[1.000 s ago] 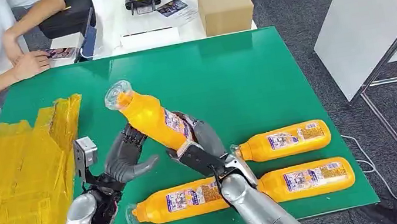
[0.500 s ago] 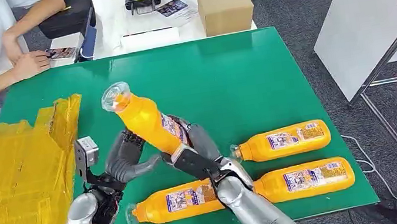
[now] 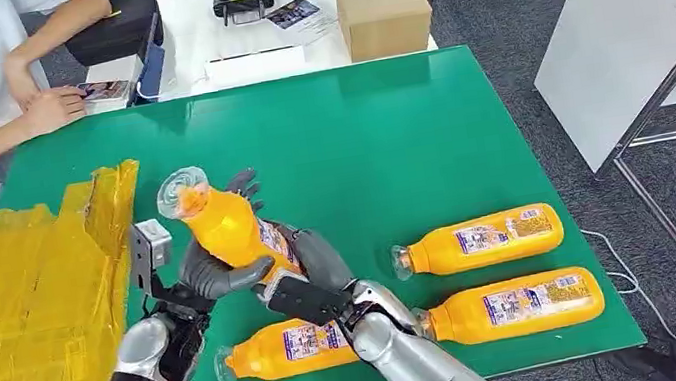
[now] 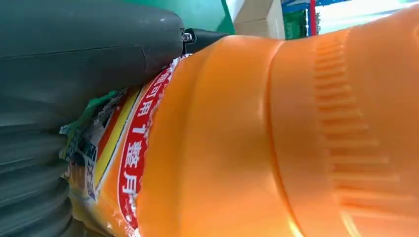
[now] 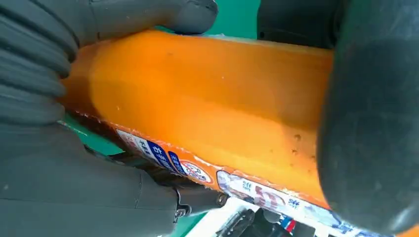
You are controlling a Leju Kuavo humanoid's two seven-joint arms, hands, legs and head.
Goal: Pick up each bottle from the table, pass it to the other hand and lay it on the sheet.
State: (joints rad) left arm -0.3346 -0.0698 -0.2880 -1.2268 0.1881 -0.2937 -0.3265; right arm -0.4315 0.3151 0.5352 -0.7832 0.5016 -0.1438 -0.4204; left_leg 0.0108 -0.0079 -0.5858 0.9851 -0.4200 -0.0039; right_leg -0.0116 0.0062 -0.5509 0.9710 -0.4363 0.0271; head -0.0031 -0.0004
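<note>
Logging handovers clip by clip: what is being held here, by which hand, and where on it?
One orange bottle, raised and tilted. The right hand grips its labelled lower body; the left hand is open around the body just above that. Only the right hand holds it.

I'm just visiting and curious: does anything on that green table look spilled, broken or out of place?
Nothing spilled or broken. Three bottles lie flat. The yellow sheet looks crumpled and hangs off the table edge.

Glossy orange plastic bottle point(image 3: 231, 232), matt green table point(image 3: 407, 140), crinkled yellow sheet point(image 3: 18, 309).
</note>
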